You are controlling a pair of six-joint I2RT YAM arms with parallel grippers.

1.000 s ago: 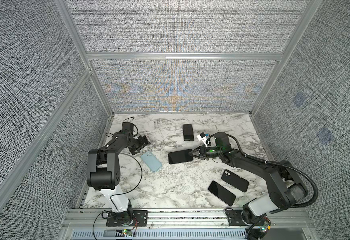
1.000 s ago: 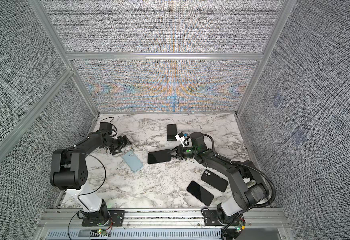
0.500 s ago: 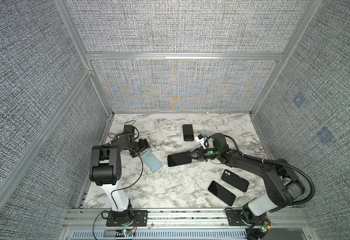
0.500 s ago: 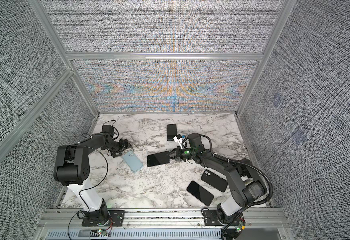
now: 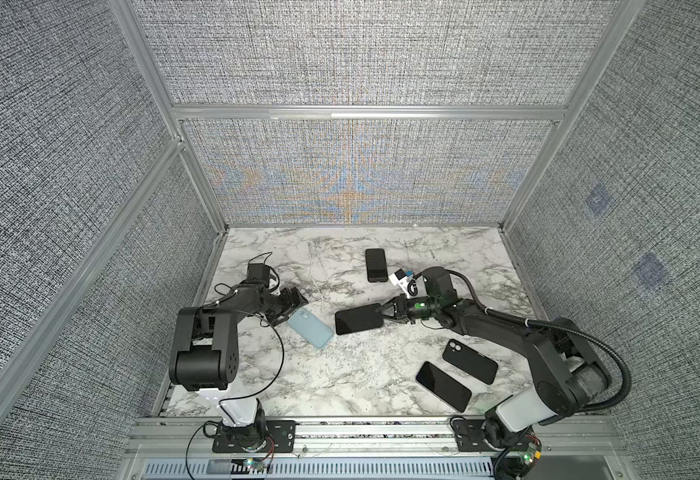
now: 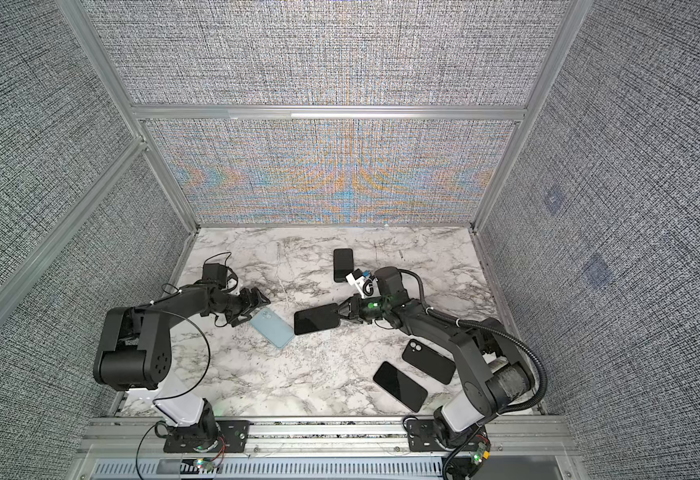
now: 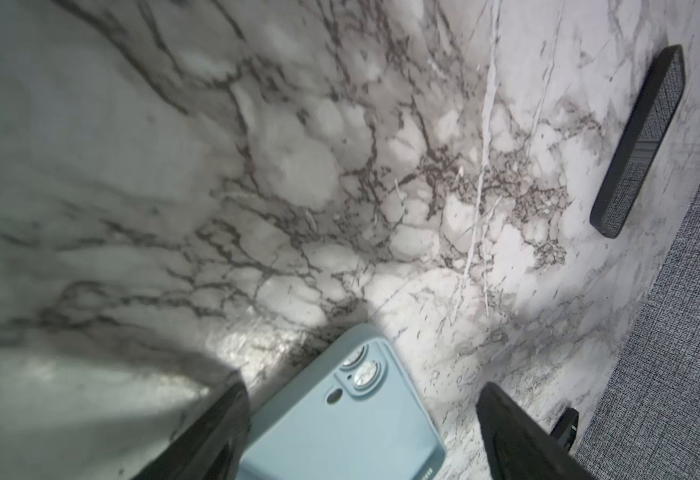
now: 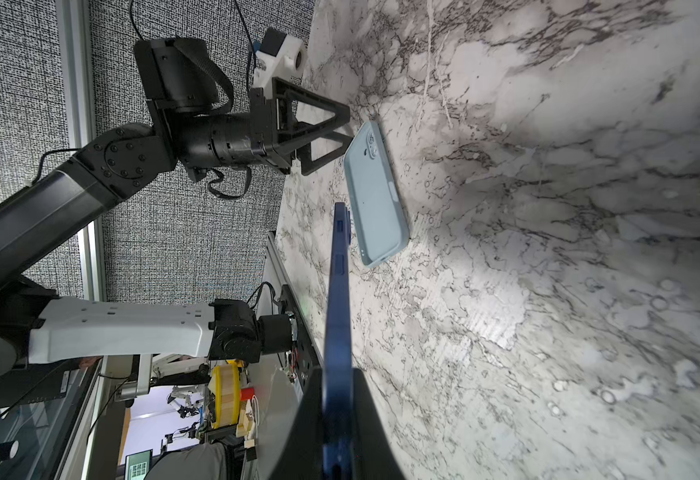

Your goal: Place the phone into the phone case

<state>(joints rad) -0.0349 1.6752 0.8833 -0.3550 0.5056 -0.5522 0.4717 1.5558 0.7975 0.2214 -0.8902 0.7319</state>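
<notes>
Glass-fronted and rigid, the phone (image 5: 358, 318) is probably slick, dense for its thinness and fragile at the screen, so a pinch belongs on a short end or the long edges.

In both top views the right claw (image 5: 384, 314) is clenched on the phone's near short end. The black screen faces up, and the far end sits just beside the pale blue case (image 5: 310, 328). At the case's other end the left claw (image 5: 297, 305) stands released.

In the left wrist view, spread fingers (image 7: 518, 440) flank the case's camera cut-out.

In the right wrist view the phone shows edge-on, dark blue, between the jaws. The case lies beyond its tip on the marble table (image 8: 547, 291).

Glossy phone (image 5: 358, 319), matt pale-blue case (image 5: 310, 328)
</notes>
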